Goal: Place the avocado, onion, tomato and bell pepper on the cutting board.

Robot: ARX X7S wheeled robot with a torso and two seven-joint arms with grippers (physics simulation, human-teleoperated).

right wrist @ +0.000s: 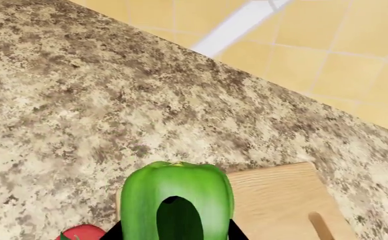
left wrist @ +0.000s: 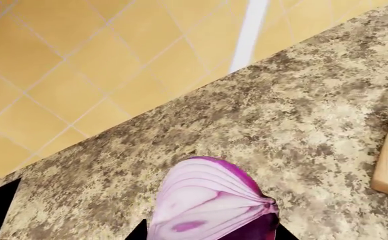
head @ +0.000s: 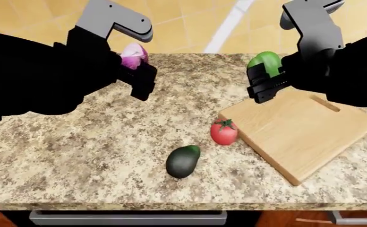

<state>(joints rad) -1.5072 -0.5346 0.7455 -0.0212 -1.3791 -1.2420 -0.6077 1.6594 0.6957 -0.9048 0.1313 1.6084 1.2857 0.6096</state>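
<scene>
The light-wood cutting board (head: 303,130) lies flat and bare, slot handle at its far edge. The red tomato (head: 224,132) sits just beside its near-left edge; the dark avocado (head: 183,161) lies farther left. The green bell pepper (head: 264,62) is held above the board's far-left corner. The purple onion (head: 133,56) is held aloft well left of the board.

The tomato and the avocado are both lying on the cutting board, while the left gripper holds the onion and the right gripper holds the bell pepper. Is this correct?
Not quite. The head view shows the tomato and avocado on the countertop, beside the cutting board. The rest holds: the left gripper holds the onion and the right gripper holds the bell pepper.
</scene>
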